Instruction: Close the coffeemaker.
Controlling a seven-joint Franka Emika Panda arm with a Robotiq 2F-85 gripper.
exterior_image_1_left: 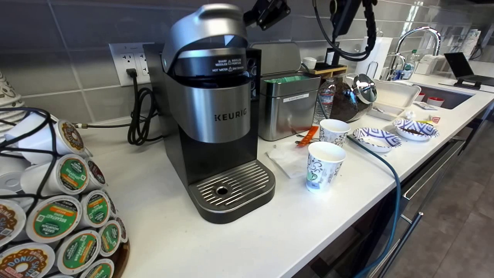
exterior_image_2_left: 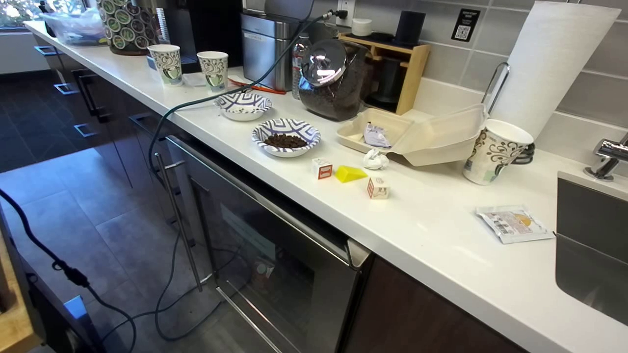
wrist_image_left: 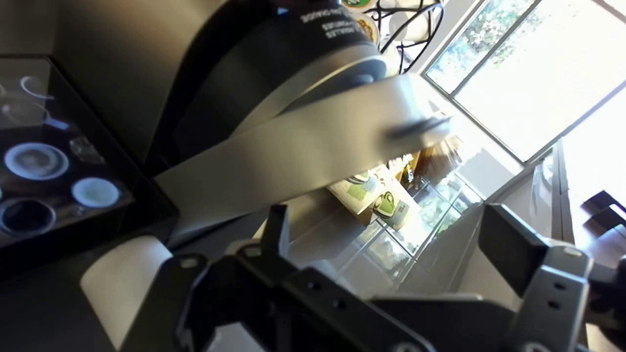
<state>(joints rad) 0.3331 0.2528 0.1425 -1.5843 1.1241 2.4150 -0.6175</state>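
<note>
The coffeemaker is a black and silver Keurig machine on the counter, shown in an exterior view with its rounded silver handle and lid raised. A dark gap shows above its front, and the needle warning label is exposed. Part of its black side shows in an exterior view. In the wrist view the silver handle band crosses close in front. My gripper is at the raised lid's right side, near its top. It also shows in the wrist view, fingers wide apart with nothing between. Whether a finger touches the lid cannot be told.
A steel canister with its lid up stands right beside the coffeemaker. Paper cups stand in front of it. A rack of coffee pods is on the other side. A green cable crosses the counter.
</note>
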